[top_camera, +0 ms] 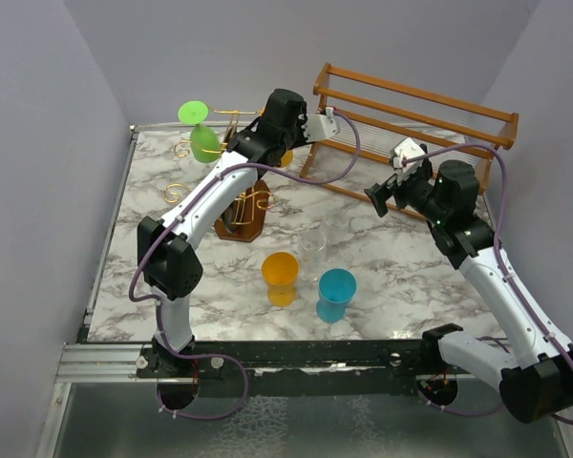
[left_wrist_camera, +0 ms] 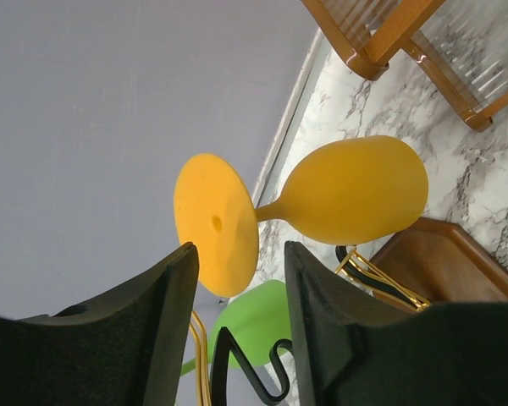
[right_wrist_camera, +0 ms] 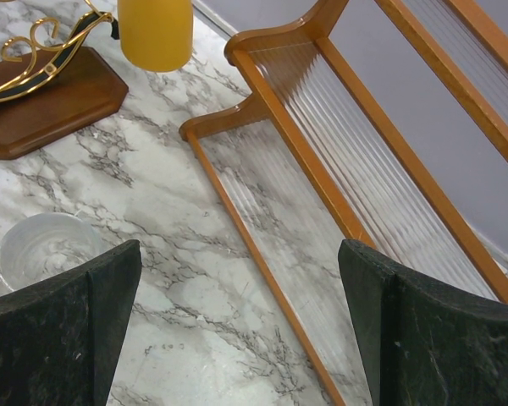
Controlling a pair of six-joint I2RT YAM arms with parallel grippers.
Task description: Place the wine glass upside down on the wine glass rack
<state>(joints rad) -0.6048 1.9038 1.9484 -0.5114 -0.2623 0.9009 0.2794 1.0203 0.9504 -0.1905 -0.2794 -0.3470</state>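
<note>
A yellow wine glass [left_wrist_camera: 356, 190] hangs upside down on the gold wire wine glass rack [top_camera: 244, 224]. Its round foot [left_wrist_camera: 216, 224] sits just beyond my left gripper [left_wrist_camera: 237, 262], which is open; neither finger [left_wrist_camera: 165, 313] touches the foot. In the top view the left gripper [top_camera: 267, 138] covers most of that glass. A green wine glass [top_camera: 202, 134] hangs upside down on the rack's far left arm. The yellow bowl [right_wrist_camera: 155, 30] hangs rim down to the right of the rack's dark wooden base [right_wrist_camera: 42, 101]. My right gripper [top_camera: 392, 191] hovers open over the marble with nothing in it.
A large wooden slatted rack [top_camera: 415, 114] stands at the back right, just beyond the right gripper. An orange cup [top_camera: 280, 270], a blue cup [top_camera: 336, 286] and a clear glass [top_camera: 313, 243] stand in the middle. Walls close in on the left and back.
</note>
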